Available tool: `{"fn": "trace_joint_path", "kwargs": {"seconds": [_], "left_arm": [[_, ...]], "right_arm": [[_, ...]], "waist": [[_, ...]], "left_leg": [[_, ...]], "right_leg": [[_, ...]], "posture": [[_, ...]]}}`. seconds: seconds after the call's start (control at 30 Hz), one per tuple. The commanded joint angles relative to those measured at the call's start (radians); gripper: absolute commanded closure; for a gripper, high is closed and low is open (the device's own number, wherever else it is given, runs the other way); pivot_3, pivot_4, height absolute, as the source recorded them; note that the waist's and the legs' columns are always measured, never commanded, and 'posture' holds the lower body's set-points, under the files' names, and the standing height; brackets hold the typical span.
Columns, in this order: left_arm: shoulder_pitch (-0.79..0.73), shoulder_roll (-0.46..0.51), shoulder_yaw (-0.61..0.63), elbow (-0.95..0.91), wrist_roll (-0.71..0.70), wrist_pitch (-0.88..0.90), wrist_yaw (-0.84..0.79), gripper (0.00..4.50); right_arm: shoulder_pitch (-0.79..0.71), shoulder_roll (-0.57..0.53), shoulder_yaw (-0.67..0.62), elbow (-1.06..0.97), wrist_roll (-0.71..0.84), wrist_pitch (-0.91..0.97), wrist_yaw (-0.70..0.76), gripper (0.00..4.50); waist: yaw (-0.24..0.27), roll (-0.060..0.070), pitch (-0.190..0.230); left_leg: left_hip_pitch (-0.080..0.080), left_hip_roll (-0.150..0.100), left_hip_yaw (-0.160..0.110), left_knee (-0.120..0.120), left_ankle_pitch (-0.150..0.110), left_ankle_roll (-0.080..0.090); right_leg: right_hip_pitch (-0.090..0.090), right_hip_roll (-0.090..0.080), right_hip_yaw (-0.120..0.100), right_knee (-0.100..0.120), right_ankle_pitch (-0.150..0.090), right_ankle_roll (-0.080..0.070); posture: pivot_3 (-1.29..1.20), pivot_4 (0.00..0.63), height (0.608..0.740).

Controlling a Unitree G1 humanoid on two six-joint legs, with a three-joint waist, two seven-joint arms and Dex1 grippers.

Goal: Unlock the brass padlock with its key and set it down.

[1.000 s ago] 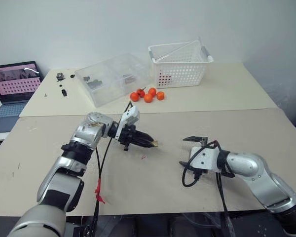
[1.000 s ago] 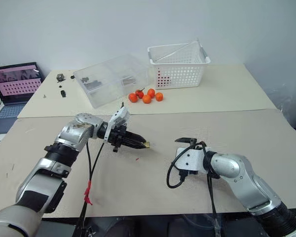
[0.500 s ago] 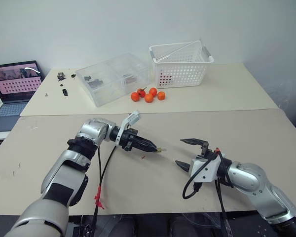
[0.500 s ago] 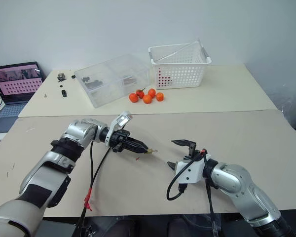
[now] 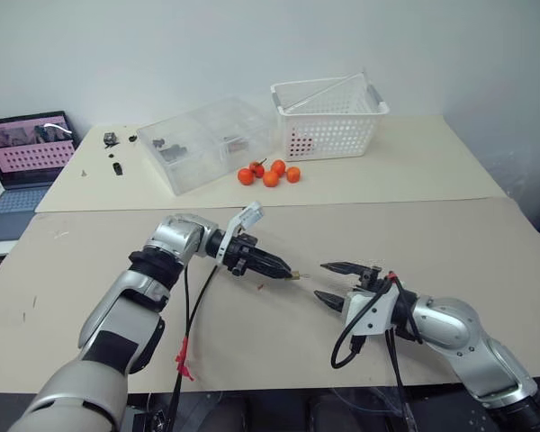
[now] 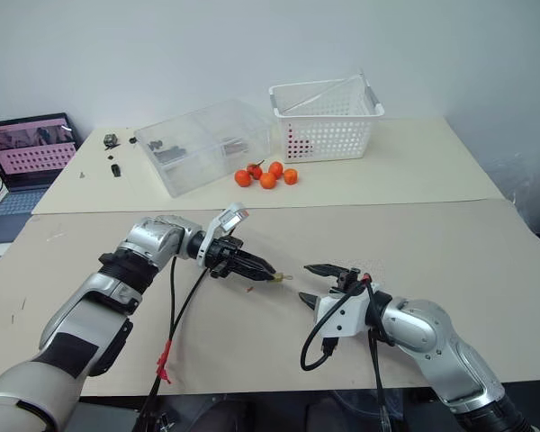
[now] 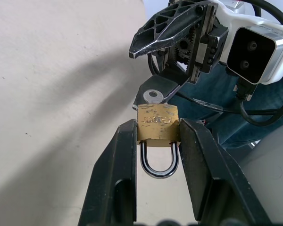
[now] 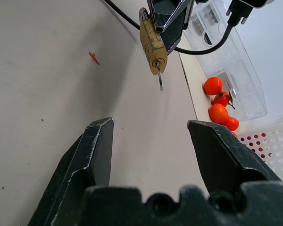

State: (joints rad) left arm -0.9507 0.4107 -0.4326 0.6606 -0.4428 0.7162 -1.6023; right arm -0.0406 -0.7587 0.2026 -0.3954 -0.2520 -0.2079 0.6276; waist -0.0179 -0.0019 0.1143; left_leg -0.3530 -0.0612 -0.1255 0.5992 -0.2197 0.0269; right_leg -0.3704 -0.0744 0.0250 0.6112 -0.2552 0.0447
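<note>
- Padlock first: the small gold-brass rectangular padlock (image 7: 157, 125) with its thin silver U-shackle is pinched between the two black fingers of our left gripper (image 5: 272, 265), held up off the tabletop (image 5: 279, 333), keyhole end facing the other arm.
- The tiny silvery metal key (image 8: 159, 80) is already sitting in the keyhole, sticking out of the lock body toward our right gripper (image 5: 335, 283).
- What changed: a second ago our right jaws were off to the side and most of the way open. Now they've swung round to face the key and have started narrowing, though they're still spread and holding nothing.
- The left wrist has also rolled a bit, so the key now points more squarely at the right jaws.
- What we reckon that means: we're lined up for the key grab. Next is to close the gap, pinch the key head and twist.
- The shackle looks still shut, so nothing's unlocked yet.
- Risk, as we see it: the key head is tiny, so it's easy to miss or knock sideways.
</note>
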Motion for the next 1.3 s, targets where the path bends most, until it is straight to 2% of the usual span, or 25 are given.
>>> {"fn": "trace_joint_path", "kwargs": {"seconds": [0.03, 0.17, 0.3, 0.73, 0.87, 1.3], "left_arm": [[-0.016, 0.005, -0.006, -0.035, -0.016, -0.017, -0.012, 3.67], [-0.014, 0.007, -0.015, -0.050, -0.025, -0.009, -0.012, 3.67], [-0.018, 0.000, -0.019, -0.056, -0.026, -0.004, -0.012, 3.67], [-0.024, -0.003, -0.025, -0.055, -0.022, -0.014, -0.012, 3.67], [-0.022, 0.000, -0.032, -0.083, -0.033, -0.006, -0.012, 3.67], [-0.034, -0.002, -0.029, -0.065, -0.035, -0.010, -0.012, 3.67]], "right_arm": [[-0.025, 0.012, -0.020, -0.008, 0.008, -0.026, -0.001, 1.50], [-0.031, 0.023, -0.018, -0.001, 0.014, -0.028, 0.003, 1.50], [-0.035, 0.032, -0.015, 0.004, 0.000, -0.035, 0.002, 2.65], [-0.014, 0.032, -0.037, -0.025, 0.021, -0.029, 0.006, 2.65], [-0.005, 0.034, -0.046, -0.037, 0.027, -0.024, 0.009, 3.72], [0.021, 0.032, -0.067, -0.061, 0.037, -0.016, 0.021, 3.72]], "waist": [[-0.001, 0.000, 0.000], [0.000, 0.000, 0.000], [-0.001, 0.000, 0.000], [-0.001, 0.000, 0.000], [0.000, 0.000, 0.000], [-0.001, 0.000, 0.000]], "left_leg": [[0.000, 0.000, 0.000, 0.000, 0.000, 0.000], [0.000, 0.000, 0.000, 0.000, 0.000, 0.000], [0.000, 0.000, 0.000, 0.000, 0.000, 0.000], [0.000, 0.000, 0.000, 0.000, 0.000, 0.000], [0.000, 0.000, 0.000, 0.000, 0.000, 0.000], [0.000, 0.000, 0.000, 0.001, 0.000, 0.000]], "right_leg": [[0.000, 0.000, 0.000, 0.000, 0.000, 0.000], [0.000, 0.000, 0.000, 0.000, 0.000, 0.000], [0.000, 0.000, 0.001, 0.000, 0.000, 0.000], [0.000, 0.000, 0.001, 0.000, 0.000, 0.000], [0.000, 0.000, 0.001, 0.000, 0.000, 0.000], [0.000, 0.000, 0.001, 0.000, 0.000, 0.000]], "posture": [[0.00, 0.150, 0.740], [0.00, 0.150, 0.740], [0.00, 0.150, 0.740], [0.00, 0.150, 0.740], [0.00, 0.150, 0.740], [0.00, 0.150, 0.740]]}}
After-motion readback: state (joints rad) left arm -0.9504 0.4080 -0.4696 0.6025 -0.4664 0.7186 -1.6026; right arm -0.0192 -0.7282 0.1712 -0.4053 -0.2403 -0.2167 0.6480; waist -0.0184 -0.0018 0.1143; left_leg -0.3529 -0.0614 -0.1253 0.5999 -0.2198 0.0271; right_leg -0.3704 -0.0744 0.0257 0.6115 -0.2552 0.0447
